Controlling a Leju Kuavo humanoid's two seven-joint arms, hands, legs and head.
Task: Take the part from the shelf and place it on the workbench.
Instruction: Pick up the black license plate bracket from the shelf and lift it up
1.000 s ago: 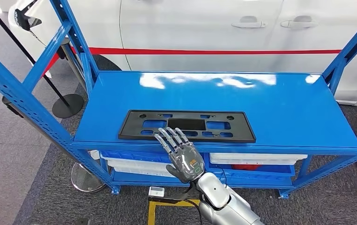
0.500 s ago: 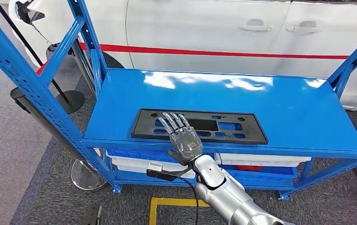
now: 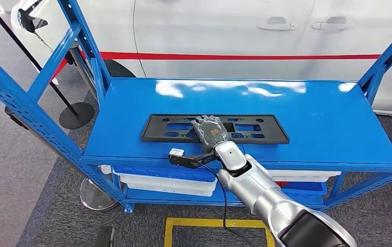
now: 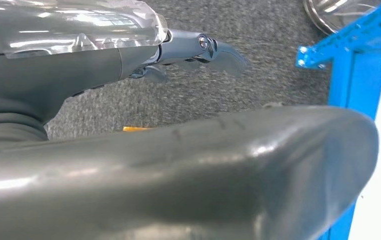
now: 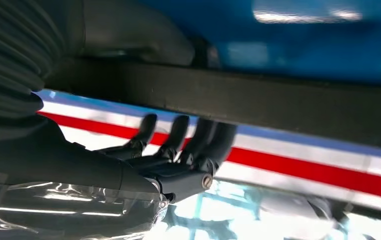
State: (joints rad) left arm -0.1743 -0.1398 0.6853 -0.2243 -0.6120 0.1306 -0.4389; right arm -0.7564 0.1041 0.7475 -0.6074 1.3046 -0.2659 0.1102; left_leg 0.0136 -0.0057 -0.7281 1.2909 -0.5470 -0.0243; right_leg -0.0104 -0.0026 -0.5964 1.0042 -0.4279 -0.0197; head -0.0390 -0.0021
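1 black part (image 3: 158,128) lies flat under the right hand (image 3: 210,130), fingers (image 5: 178,131) curled around its edge.

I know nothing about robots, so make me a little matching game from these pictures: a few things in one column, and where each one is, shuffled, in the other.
Things:
1. black part
2. right hand
3. white bins
4. white car

Places:
A. behind the blue shelf
B. on the lower level of the shelf
C. lying flat on the shelf's top
D. over the middle of the black part

Pairs: 1-C, 2-D, 3-B, 4-A
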